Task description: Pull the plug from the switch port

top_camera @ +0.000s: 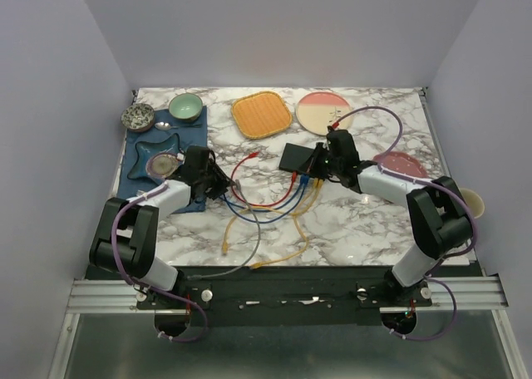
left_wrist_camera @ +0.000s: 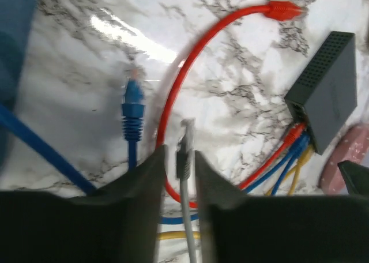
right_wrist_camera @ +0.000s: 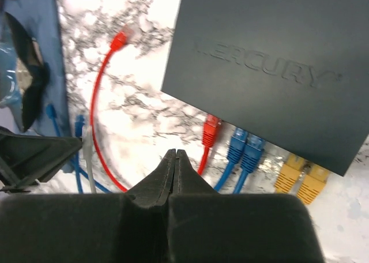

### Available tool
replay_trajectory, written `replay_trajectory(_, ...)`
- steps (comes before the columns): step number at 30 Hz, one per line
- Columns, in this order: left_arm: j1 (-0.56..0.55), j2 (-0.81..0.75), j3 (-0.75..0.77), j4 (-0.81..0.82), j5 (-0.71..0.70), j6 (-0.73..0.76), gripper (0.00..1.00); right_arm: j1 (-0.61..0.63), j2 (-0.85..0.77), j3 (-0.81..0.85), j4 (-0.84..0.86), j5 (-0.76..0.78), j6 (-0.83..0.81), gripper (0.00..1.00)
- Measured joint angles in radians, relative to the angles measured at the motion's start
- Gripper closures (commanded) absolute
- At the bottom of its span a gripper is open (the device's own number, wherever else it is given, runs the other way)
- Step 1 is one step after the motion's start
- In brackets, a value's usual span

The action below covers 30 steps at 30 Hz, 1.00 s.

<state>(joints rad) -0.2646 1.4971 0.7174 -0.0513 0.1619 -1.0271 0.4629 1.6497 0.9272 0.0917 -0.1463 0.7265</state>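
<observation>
The switch is a flat dark box in the middle of the marble table, also in the right wrist view and the left wrist view. A red plug, two blue plugs and two yellow plugs sit in its sockets. A grey plug on a grey cable is out of the switch. It stands between the fingers of my left gripper, which is open with a gap on each side. My right gripper is shut on nothing, just in front of the red plug.
A loose blue plug and a loose red plug lie on the table among tangled cables. An orange square plate, a round plate and a green bowl stand at the back. A blue mat lies at the left.
</observation>
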Motion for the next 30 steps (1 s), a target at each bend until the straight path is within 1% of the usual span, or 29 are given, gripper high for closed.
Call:
replay_trajectory(2, 0.01, 0.0, -0.002, -0.038, -0.019, 0.007, 0.24, 0.0, 0.013, -0.003, -0.006, 0.004, -0.001, 0.96)
replay_trajectory(3, 0.01, -0.002, -0.002, -0.052, -0.025, 0.013, 0.14, 0.0, 0.016, -0.003, -0.006, 0.005, -0.002, 0.96)
replay_trajectory(4, 0.01, -0.004, -0.002, -0.064, -0.032, 0.014, 0.09, 0.0, 0.019, -0.003, -0.006, 0.006, -0.002, 0.96)
replay_trajectory(5, 0.01, -0.007, -0.002, -0.07, -0.036, 0.015, 0.01, 0.0, 0.019, -0.003, -0.006, 0.008, -0.002, 0.96)
replay_trajectory(10, 0.0, -0.04, 0.009, -0.077, -0.042, 0.017, 0.01, -0.007, 0.048, 0.02, -0.007, 0.011, 0.005, 0.97)
replay_trajectory(13, -0.04, -0.036, 0.044, -0.06, -0.045, 0.007, 0.01, -0.024, 0.104, 0.064, -0.006, 0.003, 0.027, 0.99)
replay_trajectory(20, -0.179, 0.075, 0.146, 0.12, 0.011, -0.023, 0.02, -0.1, 0.214, 0.164, -0.011, -0.007, 0.084, 0.99)
replay_trajectory(22, -0.204, 0.085, 0.148, 0.158, 0.019, -0.034, 0.03, -0.121, 0.23, 0.192, -0.014, -0.006, 0.087, 0.99)
replay_trajectory(26, -0.213, 0.125, 0.16, 0.241, 0.052, -0.053, 0.08, -0.155, 0.294, 0.315, -0.047, -0.002, 0.084, 0.99)
replay_trajectory(27, -0.214, 0.142, 0.166, 0.261, 0.06, -0.058, 0.11, -0.161, 0.321, 0.362, -0.061, 0.001, 0.08, 0.99)
replay_trajectory(29, -0.214, 0.192, 0.175, 0.303, 0.084, -0.068, 0.15, -0.167, 0.354, 0.418, -0.079, 0.005, 0.071, 0.99)
replay_trajectory(30, -0.214, 0.223, 0.178, 0.328, 0.099, -0.076, 0.19, -0.171, 0.367, 0.439, -0.092, 0.008, 0.065, 0.99)
